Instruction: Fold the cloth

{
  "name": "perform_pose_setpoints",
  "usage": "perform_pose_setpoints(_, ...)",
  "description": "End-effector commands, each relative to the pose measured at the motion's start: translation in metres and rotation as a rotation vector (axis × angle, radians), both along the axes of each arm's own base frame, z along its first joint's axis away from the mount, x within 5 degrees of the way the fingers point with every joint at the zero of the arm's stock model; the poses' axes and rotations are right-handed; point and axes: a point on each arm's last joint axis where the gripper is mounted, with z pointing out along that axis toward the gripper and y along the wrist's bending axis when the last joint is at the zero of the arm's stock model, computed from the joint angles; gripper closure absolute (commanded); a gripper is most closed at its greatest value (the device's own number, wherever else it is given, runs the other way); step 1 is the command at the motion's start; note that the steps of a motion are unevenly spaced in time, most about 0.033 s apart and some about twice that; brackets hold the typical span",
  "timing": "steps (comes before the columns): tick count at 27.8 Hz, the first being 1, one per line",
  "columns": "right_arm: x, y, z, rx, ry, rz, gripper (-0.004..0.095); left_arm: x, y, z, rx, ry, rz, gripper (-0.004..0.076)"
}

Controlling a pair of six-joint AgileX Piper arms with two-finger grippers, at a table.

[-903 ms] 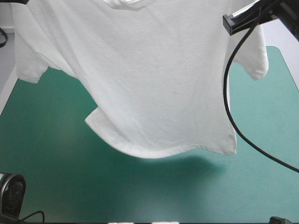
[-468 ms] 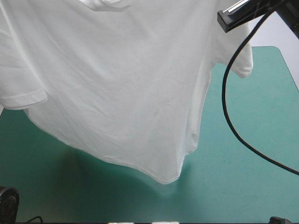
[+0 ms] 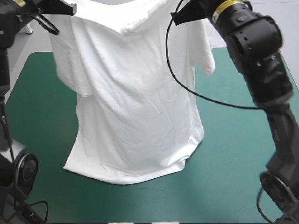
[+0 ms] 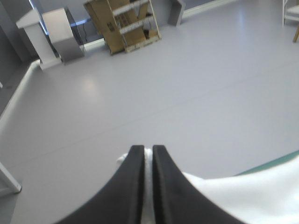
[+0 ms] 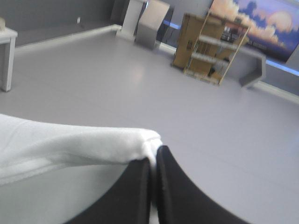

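Observation:
The white T-shirt (image 3: 135,102) hangs lengthwise over the teal-green table (image 3: 233,154), held up at its two shoulders near the far edge. Its hem lies on the cover toward the near side. My left gripper (image 3: 65,8) pinches the left shoulder; in the left wrist view the left gripper (image 4: 147,156) has its black fingers all but shut with white cloth (image 4: 243,193) between and beside them. My right gripper (image 3: 180,16) holds the right shoulder; in the right wrist view the right gripper (image 5: 153,156) is shut on a bunched fold of T-shirt (image 5: 70,149). One sleeve (image 3: 208,58) dangles at the right.
Bare teal-green cover lies to the left (image 3: 42,107) and right of the hanging shirt and along the near edge. Both arms are raised, so the wrist views look level out over the floor beyond the table.
The T-shirt has swung away from the camera toward the far edge and dropped; its hem, earlier in the air, now rests on the cover. Both arms have come into view.

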Motion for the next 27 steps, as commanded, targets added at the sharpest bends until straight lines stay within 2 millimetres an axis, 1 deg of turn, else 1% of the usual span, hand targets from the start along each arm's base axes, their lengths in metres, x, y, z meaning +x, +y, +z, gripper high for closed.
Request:
perform_pose_setpoints(1,0.031,-0.012,-0.003,0.063,-0.066,-0.005,0.0926,0.009,0.001,0.004,-0.009,-0.098,0.045,0.0705)
perform_pose_setpoints(6,0.088,-0.014,-0.037,0.065,-0.067,-0.031,0.0926,0.067,0.003,-0.040,-0.021,-0.052,0.069,0.0705)
perform_pose_setpoints(7,0.098,-0.015,-0.043,0.067,-0.073,-0.034,0.0926,0.076,0.004,-0.047,-0.029,-0.043,0.077,0.0705)
perform_pose_setpoints(9,0.122,-0.016,-0.062,0.071,-0.065,-0.040,0.0926,0.094,0.007,-0.062,-0.043,-0.031,0.092,0.0705)
perform_pose_setpoints(11,0.143,-0.018,-0.082,0.078,-0.036,-0.046,0.0925,0.109,0.006,-0.076,-0.041,-0.018,0.094,0.0705)
perform_pose_setpoints(14,0.163,-0.016,-0.106,0.081,0.008,-0.048,0.0922,0.129,0.004,-0.097,-0.039,0.003,0.096,0.0705)
perform_pose_setpoints(16,0.172,-0.015,-0.118,0.079,0.033,-0.050,0.0878,0.142,0.003,-0.112,-0.050,0.014,0.097,0.0704)
perform_pose_setpoints(17,0.174,-0.014,-0.121,0.083,0.039,-0.046,0.0824,0.147,0.002,-0.117,-0.055,0.020,0.098,0.0701)
perform_pose_setpoints(18,0.178,-0.014,-0.126,0.082,0.050,-0.047,0.0748,0.152,0.002,-0.124,-0.061,0.031,0.099,0.0686)
perform_pose_setpoints(20,0.181,-0.013,-0.131,0.078,0.061,-0.048,0.0563,0.159,0.001,-0.135,-0.065,0.054,0.101,0.0624)
perform_pose_setpoints(22,0.182,-0.013,-0.134,0.075,0.074,-0.051,0.0345,0.165,0.001,-0.144,-0.077,0.075,0.105,0.0505)
perform_pose_setpoints(23,0.181,-0.013,-0.135,0.071,0.089,-0.055,0.0281,0.168,0.000,-0.149,-0.075,0.091,0.105,0.0447)
perform_pose_setpoints(24,0.180,-0.015,-0.138,0.054,0.148,-0.075,0.0210,0.169,0.000,-0.154,-0.068,0.130,0.105,0.0287)
perform_pose_setpoints(25,0.177,-0.017,-0.139,0.053,0.185,-0.087,0.0211,0.168,0.000,-0.157,-0.063,0.157,0.105,0.0221)
perform_pose_setpoints(26,0.170,-0.023,-0.140,0.038,0.290,-0.125,0.0220,0.162,0.000,-0.156,-0.044,0.228,0.104,0.0163)
perform_pose_setpoints(27,0.165,-0.026,-0.139,0.026,0.344,-0.143,0.0234,0.157,0.001,-0.154,-0.037,0.258,0.104,0.0164)
